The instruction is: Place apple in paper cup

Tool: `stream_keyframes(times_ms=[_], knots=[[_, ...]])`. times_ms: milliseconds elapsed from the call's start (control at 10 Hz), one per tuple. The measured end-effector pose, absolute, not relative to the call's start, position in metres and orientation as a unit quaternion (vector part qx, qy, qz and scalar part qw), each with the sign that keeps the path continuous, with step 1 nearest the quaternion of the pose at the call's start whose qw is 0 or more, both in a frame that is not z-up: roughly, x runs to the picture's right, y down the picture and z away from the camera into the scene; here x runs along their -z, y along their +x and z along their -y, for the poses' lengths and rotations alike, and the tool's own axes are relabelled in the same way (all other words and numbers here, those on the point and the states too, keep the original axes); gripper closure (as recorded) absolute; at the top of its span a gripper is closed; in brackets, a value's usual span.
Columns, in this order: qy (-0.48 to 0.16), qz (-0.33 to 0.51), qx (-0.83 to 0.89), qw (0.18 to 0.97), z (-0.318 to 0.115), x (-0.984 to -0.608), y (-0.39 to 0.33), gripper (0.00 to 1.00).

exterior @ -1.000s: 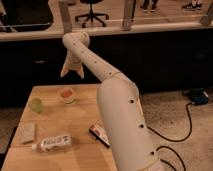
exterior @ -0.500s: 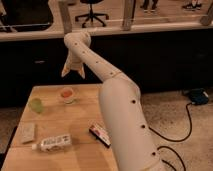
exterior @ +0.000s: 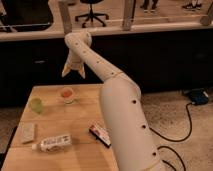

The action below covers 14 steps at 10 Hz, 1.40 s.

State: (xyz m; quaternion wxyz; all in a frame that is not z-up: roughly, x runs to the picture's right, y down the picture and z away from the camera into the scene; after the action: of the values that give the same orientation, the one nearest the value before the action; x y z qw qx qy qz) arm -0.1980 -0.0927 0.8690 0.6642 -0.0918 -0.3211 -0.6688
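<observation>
A white paper cup (exterior: 68, 95) stands on the wooden table (exterior: 80, 130) near its far edge. A red-orange round thing, apparently the apple (exterior: 67, 92), sits inside the cup. My gripper (exterior: 73, 74) hangs from the arm above and slightly behind the cup, clear of it. It points down with the fingers spread and nothing between them.
A small green object (exterior: 35, 105) sits left of the cup. A pale flat packet (exterior: 27, 132) and a lying plastic bottle (exterior: 54, 143) are at the front left. A snack bar (exterior: 100, 135) lies beside my arm's base (exterior: 127, 130). A dark counter runs behind the table.
The gripper has stayed above the cup with hardly any shift. Nothing on the table has moved.
</observation>
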Motion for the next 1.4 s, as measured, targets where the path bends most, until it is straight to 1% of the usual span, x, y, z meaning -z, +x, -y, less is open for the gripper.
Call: stream_keyframes(times_ms=[1400], knots=[[-0.089,0.324,0.672,0.66,0.0955,-0.8695,-0.1945,0.24]])
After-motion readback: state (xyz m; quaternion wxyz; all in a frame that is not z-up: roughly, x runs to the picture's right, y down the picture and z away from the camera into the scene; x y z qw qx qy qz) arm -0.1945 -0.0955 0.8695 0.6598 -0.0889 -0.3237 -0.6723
